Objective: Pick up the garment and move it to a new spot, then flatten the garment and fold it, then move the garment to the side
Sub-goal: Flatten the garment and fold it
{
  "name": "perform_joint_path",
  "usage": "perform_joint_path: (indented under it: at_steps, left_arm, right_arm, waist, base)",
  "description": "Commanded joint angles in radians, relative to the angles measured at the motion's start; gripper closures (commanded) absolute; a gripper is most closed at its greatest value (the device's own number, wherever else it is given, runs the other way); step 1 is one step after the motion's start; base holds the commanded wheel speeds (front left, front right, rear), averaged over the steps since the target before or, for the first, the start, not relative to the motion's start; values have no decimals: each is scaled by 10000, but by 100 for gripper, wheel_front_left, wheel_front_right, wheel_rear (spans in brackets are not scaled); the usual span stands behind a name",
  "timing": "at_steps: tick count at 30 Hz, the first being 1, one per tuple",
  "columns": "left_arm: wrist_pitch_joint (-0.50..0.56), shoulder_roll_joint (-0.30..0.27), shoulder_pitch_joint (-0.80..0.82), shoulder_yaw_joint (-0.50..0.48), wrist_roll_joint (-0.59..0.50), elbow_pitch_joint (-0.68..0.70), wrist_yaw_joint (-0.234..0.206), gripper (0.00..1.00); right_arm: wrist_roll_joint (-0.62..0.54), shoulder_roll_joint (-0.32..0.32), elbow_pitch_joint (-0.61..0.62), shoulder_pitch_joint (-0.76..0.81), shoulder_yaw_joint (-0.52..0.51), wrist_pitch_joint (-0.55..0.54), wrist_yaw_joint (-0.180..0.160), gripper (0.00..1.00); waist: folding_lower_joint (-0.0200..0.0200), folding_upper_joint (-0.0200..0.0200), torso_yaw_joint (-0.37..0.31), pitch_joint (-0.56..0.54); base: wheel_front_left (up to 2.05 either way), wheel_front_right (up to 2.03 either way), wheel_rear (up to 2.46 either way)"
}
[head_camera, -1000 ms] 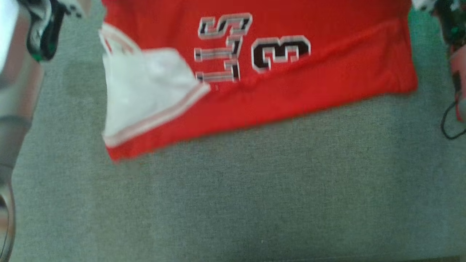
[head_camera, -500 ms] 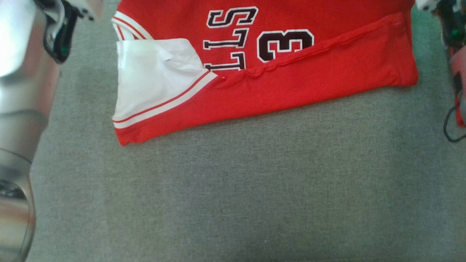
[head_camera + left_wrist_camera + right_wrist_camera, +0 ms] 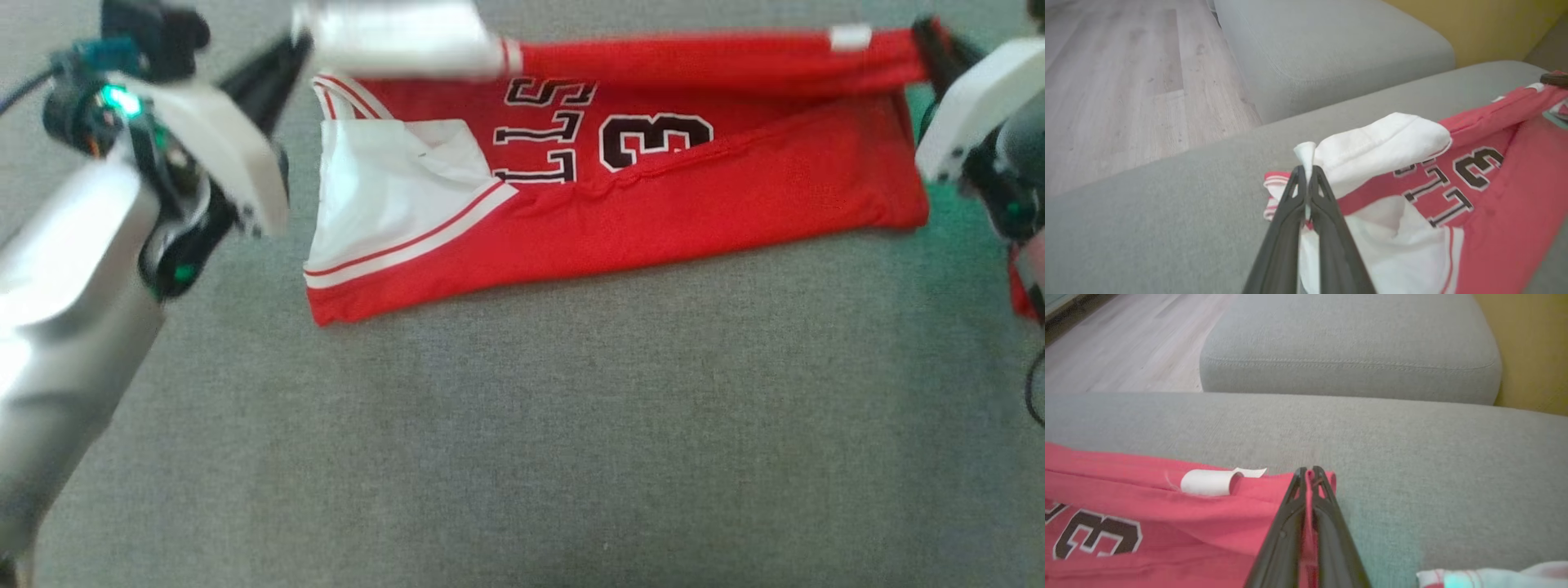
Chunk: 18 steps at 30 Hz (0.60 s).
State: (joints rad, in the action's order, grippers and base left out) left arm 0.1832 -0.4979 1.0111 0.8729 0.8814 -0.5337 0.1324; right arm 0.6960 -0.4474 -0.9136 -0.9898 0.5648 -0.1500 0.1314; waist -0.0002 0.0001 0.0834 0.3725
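The garment [image 3: 653, 212] is a red jersey with black lettering and a white side panel, lying on a grey sofa cushion [image 3: 522, 425]. Its far edge is lifted and stretched in a band between both grippers. My left gripper [image 3: 302, 39] is at the upper left, shut on the white corner; in the left wrist view the left gripper [image 3: 1306, 169] pinches that white cloth of the garment [image 3: 1494, 196]. My right gripper [image 3: 922, 31] is at the upper right, and in the right wrist view the right gripper [image 3: 1309, 470] is shut on the red edge of the garment [image 3: 1167, 514].
A second grey cushion [image 3: 1347, 347] stands beyond this one, with wooden floor [image 3: 1106, 81] and a yellow wall [image 3: 1531, 343] behind. Another bit of white and red cloth [image 3: 1490, 575] lies at the right. A white label [image 3: 1206, 482] curls near the right gripper.
My arms have moved, bringing both grippers and the garment's far edge into view. The near part of the garment lies as before.
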Motion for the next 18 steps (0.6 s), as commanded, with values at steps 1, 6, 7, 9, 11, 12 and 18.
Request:
perform_joint_path:
  at_steps: [1, 6, 7, 9, 11, 12, 18]
  left_arm:
    - [487, -835, -19, -160, 357, 680, -20, 100]
    - [1445, -1558, -491, 198, 969, 1621, -19, 100]
    - [1700, -1705, -601, 303, 1109, 1833, -19, 100]
    - [2169, -1968, -804, 451, 1401, 2201, -19, 100]
    - [2642, -2202, -983, 615, 1622, 2539, -19, 100]
    - [2812, -2307, -1052, 676, 1700, 2705, -18, 100]
    - [3237, -2612, -1304, 808, 1856, 3303, -183, 100]
  right_arm:
    - [346, -367, 477, 411, 389, -325, -7, 100]
    - [925, -867, 926, 786, 1009, -920, -7, 100]
    - [1039, -970, 1000, 848, 1139, -1043, -7, 100]
    - [1290, -1120, 1112, 957, 1354, -1314, -7, 100]
    - [1542, -1242, 1230, 1037, 1544, -1583, -7, 100]
    - [1662, -1297, 1296, 1071, 1646, -1727, -7, 100]
    - [2257, -1578, 1614, 1131, 2082, -2328, -7, 100]
  waist:
    - [2, -1, 64, -188]
    - [2, -1, 87, -378]
    - [2, -1, 82, -431]
    - [2, -1, 67, -529]
    - [2, -1, 46, -607]
    - [2, -1, 33, -637]
    - [2, -1, -51, -687]
  base:
    - [0, 0, 0]
    - [0, 0, 0]
    - [0, 0, 0]
    - [0, 0, 0]
    - [0, 0, 0]
    - [0, 0, 0]
    - [0, 0, 0]
